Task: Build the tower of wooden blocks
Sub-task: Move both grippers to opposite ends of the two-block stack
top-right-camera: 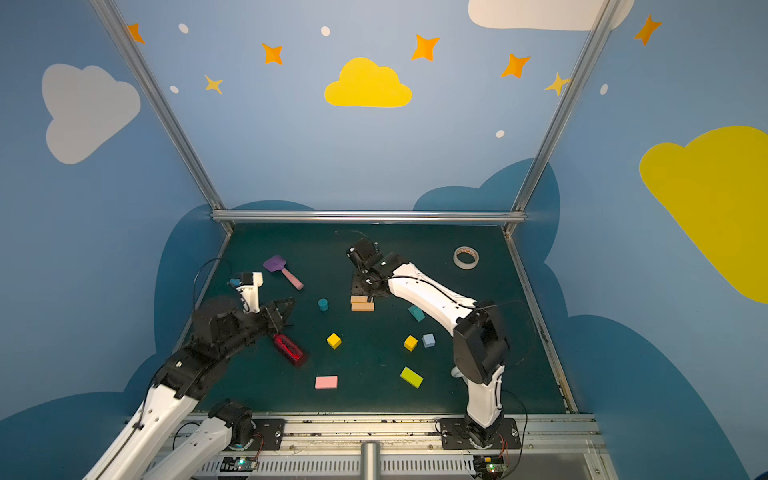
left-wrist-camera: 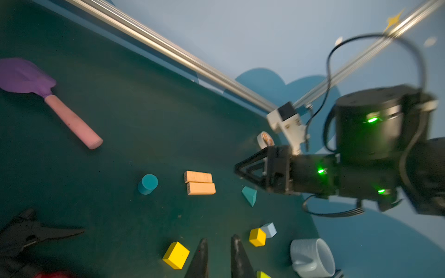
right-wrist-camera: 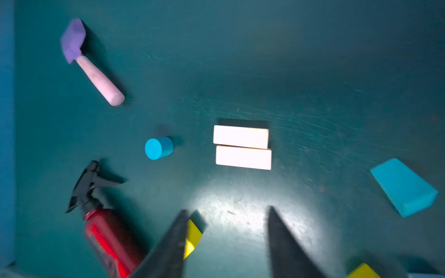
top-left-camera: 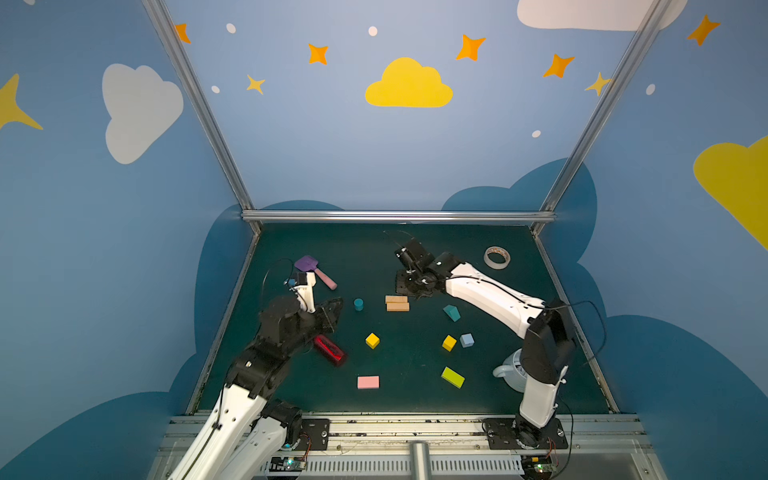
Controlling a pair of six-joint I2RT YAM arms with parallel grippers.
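Observation:
The wood blocks lie scattered on the green table [top-left-camera: 415, 399], and no tower stands. Two tan bars [top-left-camera: 397, 303] lie side by side, with a teal cylinder [top-left-camera: 358, 304] to their left and a teal house-shape [top-left-camera: 451, 312] to their right. Nearer the front are two yellow cubes [top-left-camera: 372, 340] [top-left-camera: 449, 343], a pale-blue cube [top-left-camera: 467, 340], a pink slab [top-left-camera: 368, 382] and a lime slab [top-left-camera: 453, 377]. My right gripper [right-wrist-camera: 227, 211] hangs just behind the bars, open and empty. My left gripper [left-wrist-camera: 219, 238] hovers at the left with only a narrow gap, holding nothing.
A red spray bottle [top-left-camera: 330, 350] lies just under my left arm. A purple spatula [top-left-camera: 307, 264] lies at the back left and a tape roll [top-left-camera: 497, 257] at the back right. A white mug [top-left-camera: 511, 370] sits beside the right arm's base. Blue walls enclose three sides.

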